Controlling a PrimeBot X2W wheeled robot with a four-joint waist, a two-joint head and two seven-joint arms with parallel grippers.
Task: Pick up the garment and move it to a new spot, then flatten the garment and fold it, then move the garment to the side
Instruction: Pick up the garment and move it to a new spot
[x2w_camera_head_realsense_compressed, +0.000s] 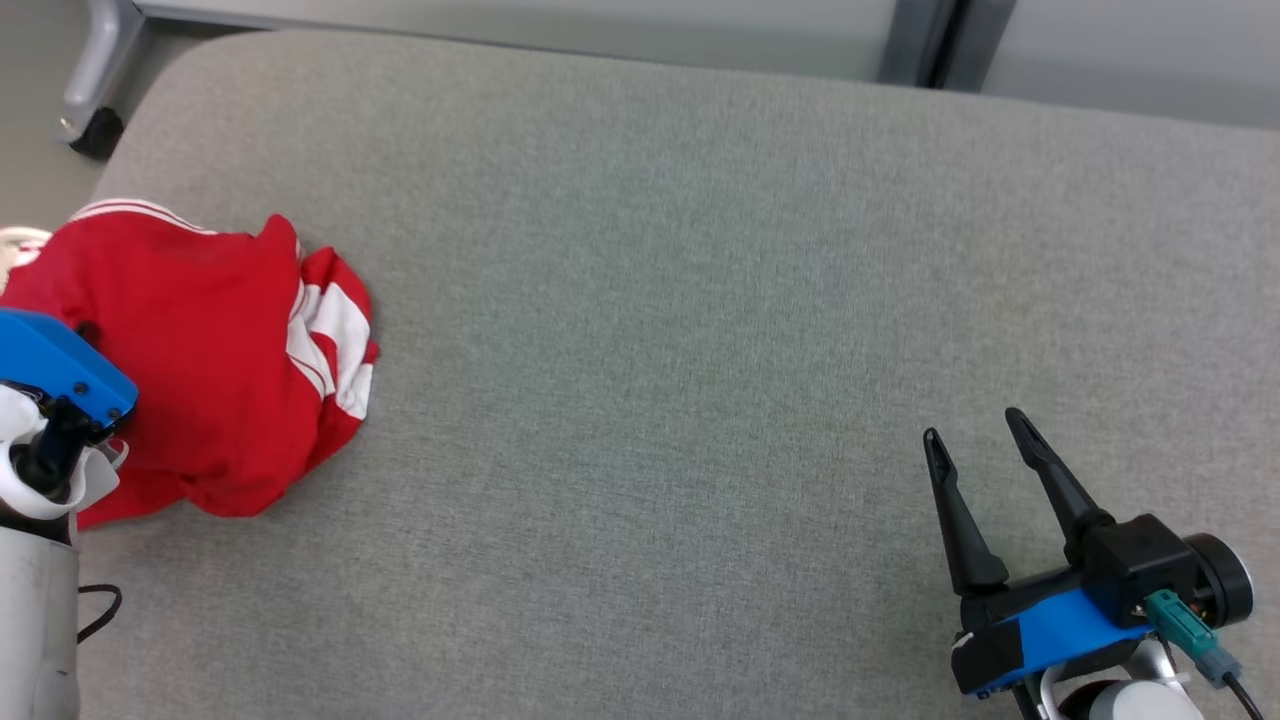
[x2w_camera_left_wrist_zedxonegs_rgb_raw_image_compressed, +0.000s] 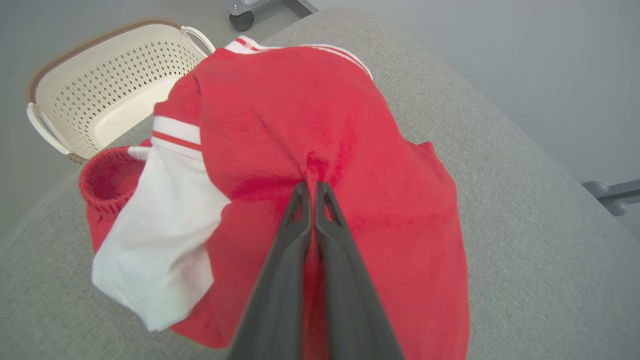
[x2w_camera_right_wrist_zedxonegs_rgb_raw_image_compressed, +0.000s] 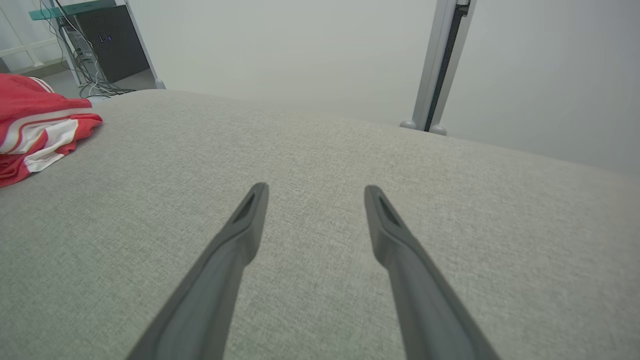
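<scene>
The left gripper (x2w_camera_left_wrist_zedxonegs_rgb_raw_image_compressed: 314, 186) was clamped on the red garment (x2w_camera_left_wrist_zedxonegs_rgb_raw_image_compressed: 300, 110) at far left; the right gripper (x2w_camera_head_realsense_compressed: 973, 425), spread and empty, sat well apart.

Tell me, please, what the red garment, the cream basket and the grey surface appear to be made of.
Red garment: soft, knit-looking cloth, matte; it bunches into folds and has a ribbed cuff.
Cream basket: probably moulded plastic, smooth, with rows of punched holes.
Grey surface: woven upholstery fabric, matte, with a fine weave visible.
</scene>
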